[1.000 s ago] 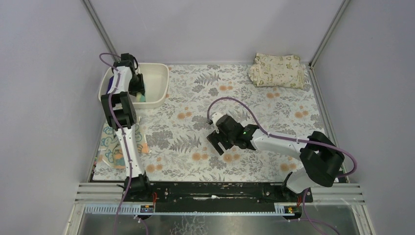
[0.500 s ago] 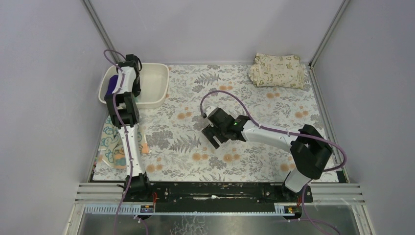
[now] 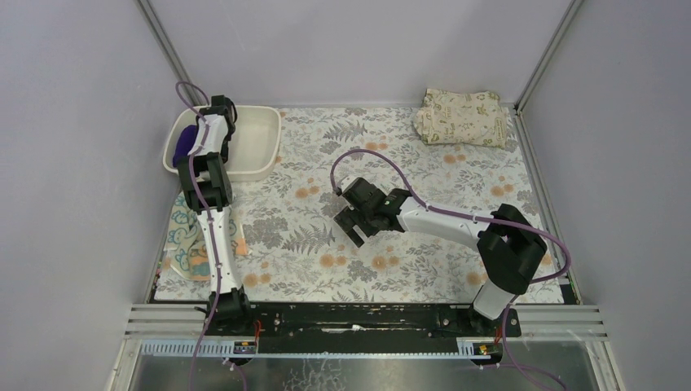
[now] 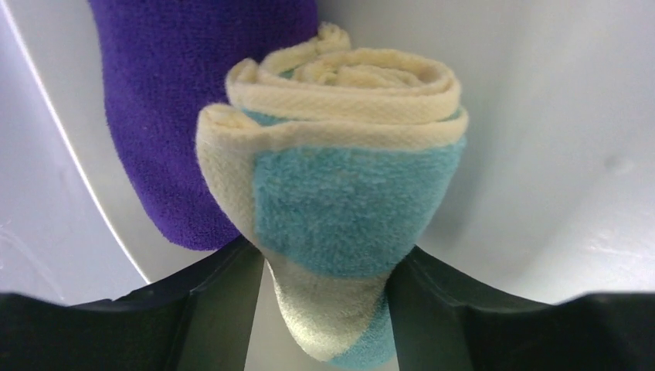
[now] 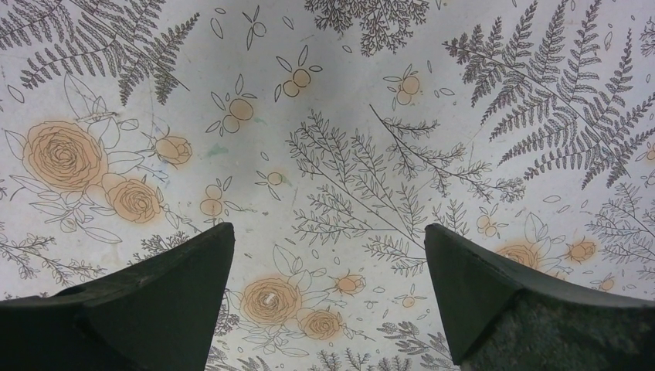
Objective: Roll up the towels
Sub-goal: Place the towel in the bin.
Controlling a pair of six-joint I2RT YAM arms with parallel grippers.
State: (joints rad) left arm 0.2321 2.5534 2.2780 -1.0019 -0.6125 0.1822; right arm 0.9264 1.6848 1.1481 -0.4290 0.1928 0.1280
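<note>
In the upper left of the overhead view the left claw (image 4: 326, 259) is down inside the white tub (image 3: 262, 140). Its fingers are partly spread either side of the tail of the rolled yellow-and-teal towel (image 4: 347, 185). One finger touches the cloth, but I cannot tell whether it has a real grip. The roll sits right against the rolled purple towel (image 4: 178, 116), and those two are all I can see in the tub. To do this well, I'd let go only once the roll leans on its neighbour, then draw straight up so the loose tail doesn't snag and unwind. The right claw (image 5: 328, 232) hangs wide open and empty over the flowered tablecloth (image 5: 332, 116) mid-frame. The teal patterned towel (image 3: 189, 248) lies flat at lower left, not yet rolled.
</note>
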